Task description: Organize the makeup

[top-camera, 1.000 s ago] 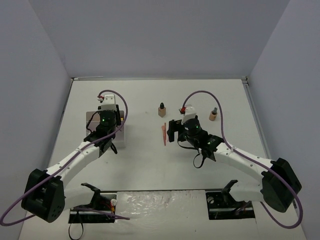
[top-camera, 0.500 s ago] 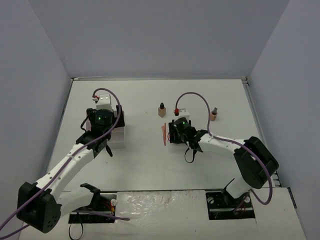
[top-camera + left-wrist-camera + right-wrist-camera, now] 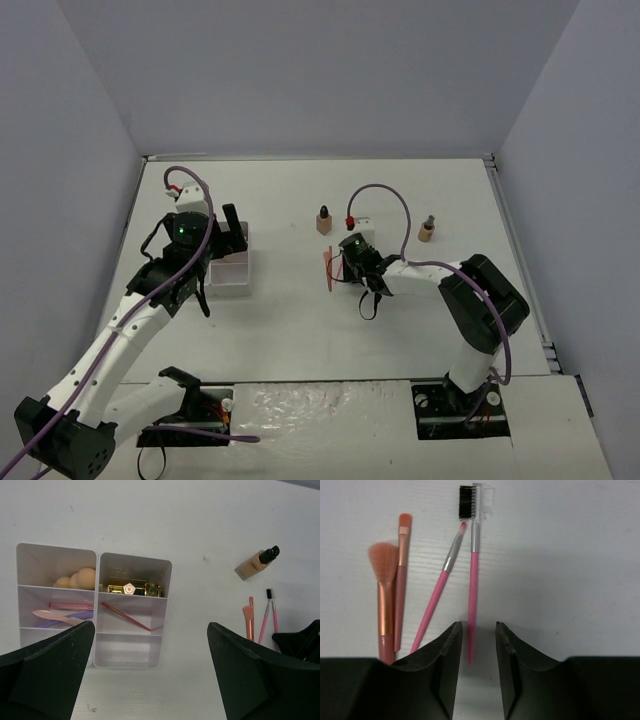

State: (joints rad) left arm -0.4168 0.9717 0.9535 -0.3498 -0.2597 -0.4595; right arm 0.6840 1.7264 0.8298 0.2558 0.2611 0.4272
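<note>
Left wrist view: the left gripper (image 3: 150, 630) is held above the white organizer (image 3: 135, 556) toward the table's left edge, jaws spread wide and nothing between them. Peach sponges (image 3: 76, 578) are seen in the far-left compartment, pink sticks (image 3: 70, 606) in the one nearer, black-gold lipstick tubes (image 3: 129, 588) in the adjoining far compartment, and a red stick (image 3: 127, 617) slanted below them. Near the table's middle a tan bottle (image 3: 323, 220) stands upright, and a second bottle (image 3: 427, 230) is set farther right. Between them the right gripper (image 3: 478, 630) is lowered over four brushes; the comb brush (image 3: 472, 580) has its pink handle end lying between the jaws, which stand slightly apart, unclamped, the gap wider than the handle.
</note>
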